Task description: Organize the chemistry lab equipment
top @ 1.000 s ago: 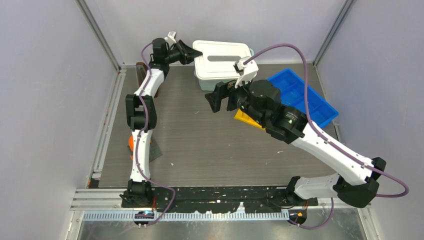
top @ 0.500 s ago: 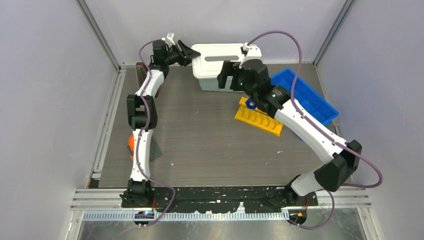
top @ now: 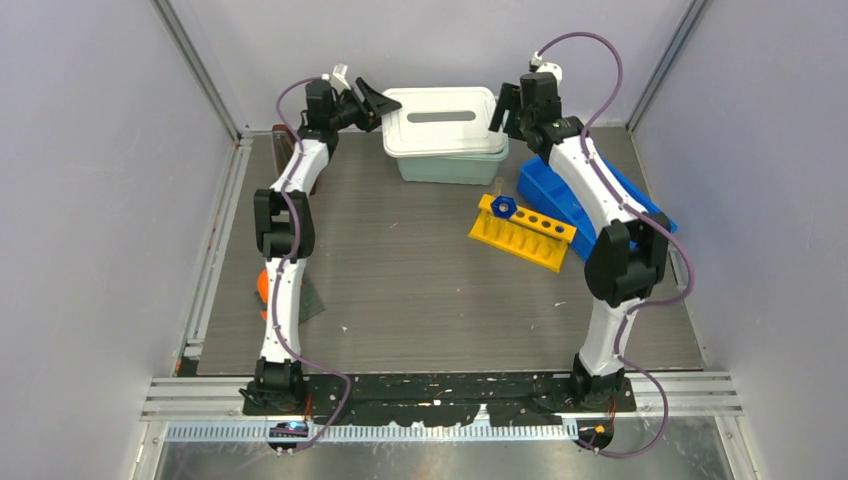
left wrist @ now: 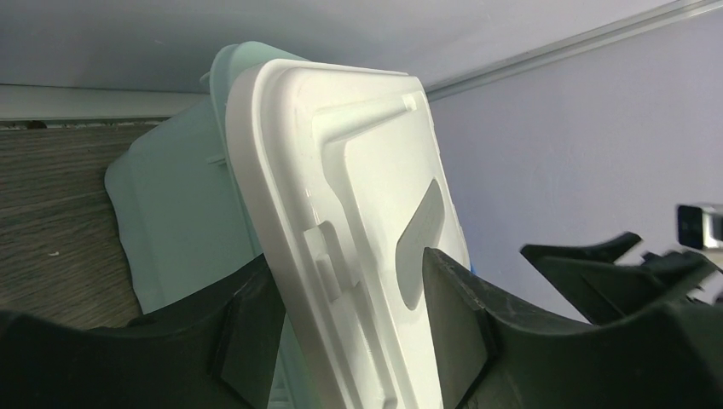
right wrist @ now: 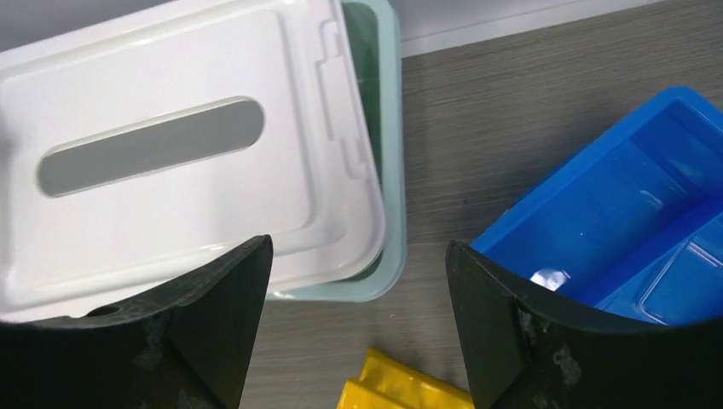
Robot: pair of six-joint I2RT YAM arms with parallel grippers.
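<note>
A white lid point(top: 440, 120) with a slot lies slightly askew on the pale green box point(top: 450, 168) at the back. My left gripper point(top: 376, 104) is at the lid's left edge. In the left wrist view its jaws straddle the lid's point(left wrist: 341, 170) rim with gaps on both sides, so the left gripper point(left wrist: 341, 273) is open. My right gripper point(top: 506, 108) hovers open at the box's right end, and in its wrist view the right gripper point(right wrist: 358, 256) holds nothing. A small blue knob-like piece point(top: 503, 207) sits on the yellow rack point(top: 525, 235).
A blue tray point(top: 600, 195) leans at the right behind the right arm, and shows as the blue tray point(right wrist: 614, 196) in the right wrist view. An orange object point(top: 262, 287) and a dark mat lie by the left arm. Grey walls stand close behind the box.
The right arm swung from mid-table up to the box's right end, uncovering the yellow rack; its jaws narrowed a little. The left gripper's jaws opened at the lid's edge.
</note>
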